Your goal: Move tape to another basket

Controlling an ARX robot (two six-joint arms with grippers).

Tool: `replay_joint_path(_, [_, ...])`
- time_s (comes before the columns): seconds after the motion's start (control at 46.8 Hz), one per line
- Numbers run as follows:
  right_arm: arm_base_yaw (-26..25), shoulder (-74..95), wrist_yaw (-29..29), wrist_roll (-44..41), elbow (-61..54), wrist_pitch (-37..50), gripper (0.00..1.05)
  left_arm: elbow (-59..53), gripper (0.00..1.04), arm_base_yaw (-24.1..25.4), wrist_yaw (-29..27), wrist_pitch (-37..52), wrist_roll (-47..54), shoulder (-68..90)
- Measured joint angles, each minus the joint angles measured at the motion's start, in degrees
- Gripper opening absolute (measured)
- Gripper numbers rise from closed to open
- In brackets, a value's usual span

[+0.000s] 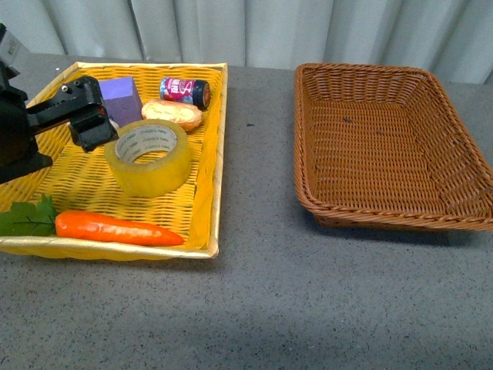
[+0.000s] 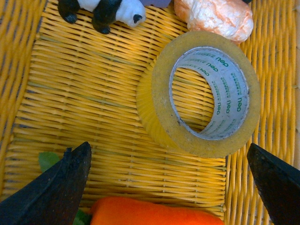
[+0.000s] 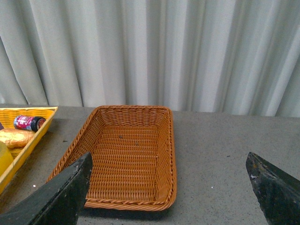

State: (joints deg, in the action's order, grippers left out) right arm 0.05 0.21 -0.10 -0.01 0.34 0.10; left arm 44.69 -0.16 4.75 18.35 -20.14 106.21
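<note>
Two baskets stood on the grey worktop [image 1: 254, 308]. Which one held the tape? — Reader

The tape [image 1: 148, 157] lay in the yellow tray [image 1: 212, 177], near its middle. It was well apart from the brown basket [image 1: 308, 139], which stood to the right. — Legend

How was the roll turned? — Reader

It rested almost flat on the weave, wider across than tall. The axis of its hole pointed upward with a slight lean, so the white printed core showed from above. In the left wrist view the weave was visible through the hole. — Legend

What lay around it? — Reader

A bread roll [image 1: 171, 114] lay just beside its far edge. Beyond that were a can [image 1: 185, 91] on its side and a purple block [image 1: 122, 99]. A carrot [image 1: 115, 228] lay lengthwise along the near rim, apart from the roll. A panda figure [image 2: 103, 11] showed in the left wrist view. — Legend

And the claws? — Reader

The left claw [image 1: 91, 114] hung over the tray just beside the roll's left edge, fingers spread wide and gripping nothing. The right claw [image 3: 168, 161], seen only from its own wrist, was likewise spread wide, with the brown basket ahead of it. — Legend
</note>
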Motion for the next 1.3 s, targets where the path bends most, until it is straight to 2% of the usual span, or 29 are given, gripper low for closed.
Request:
replay_joint_path(0.47, [0.0,0.0,0.0,0.0,0.0,0.0,0.96,13.6,0.98,0.3,-1.7,-4.6,1.9,12.7])
replay_joint_path(0.854, [0.0,0.0,0.0,0.0,0.0,0.0,0.96,17.9,0.98,0.2,-3.7,-6.9,3.3,16.8])
replay_joint_path(0.94, [0.0,0.0,0.0,0.0,0.0,0.0,0.96,18.1,0.83,0.0,-3.7,-7.0,3.8,17.0])
replay_joint_path(1.302, [0.0,0.0,0.0,0.0,0.0,0.0,0.96,18.4,0.33,-1.0,-3.1,-7.1,3.4,17.0])
